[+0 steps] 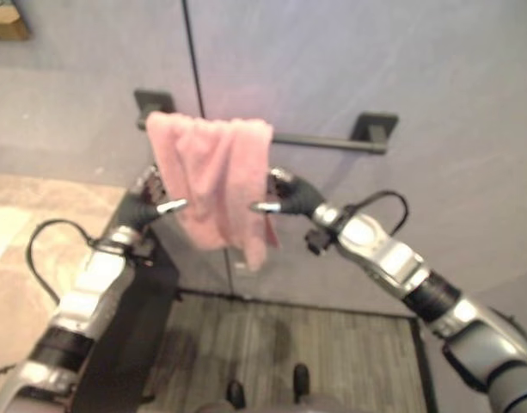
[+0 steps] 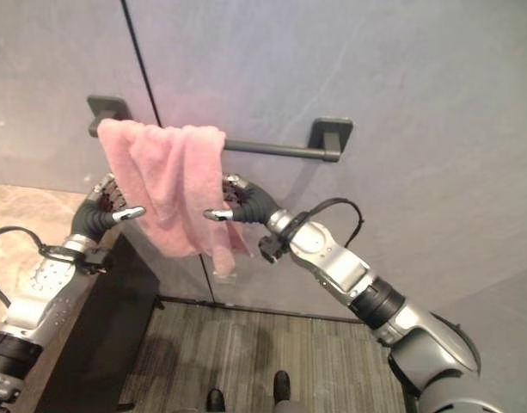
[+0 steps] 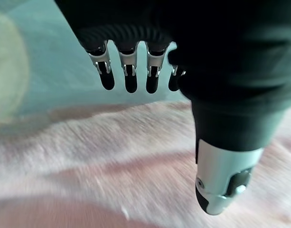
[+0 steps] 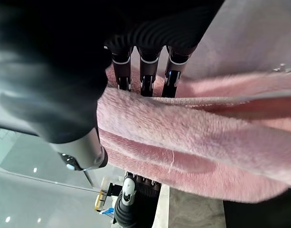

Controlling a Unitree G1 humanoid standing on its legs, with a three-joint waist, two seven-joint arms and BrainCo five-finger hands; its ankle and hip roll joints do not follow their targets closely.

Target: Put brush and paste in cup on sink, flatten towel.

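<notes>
The pink towel (image 2: 173, 185) hangs bunched over the left end of the dark wall bar (image 2: 272, 150). The left hand (image 2: 108, 206) sits at its left edge, fingers (image 3: 130, 76) straight and spread, gripping nothing. The right hand (image 2: 239, 203) is at the right edge; its fingers (image 4: 146, 76) pass behind the cloth with the thumb in front, but they do not pinch it yet. Recommended procedure: secure both edges, then draw the right edge along the bar, keeping the cloth level, to avoid dragging it off
</notes>
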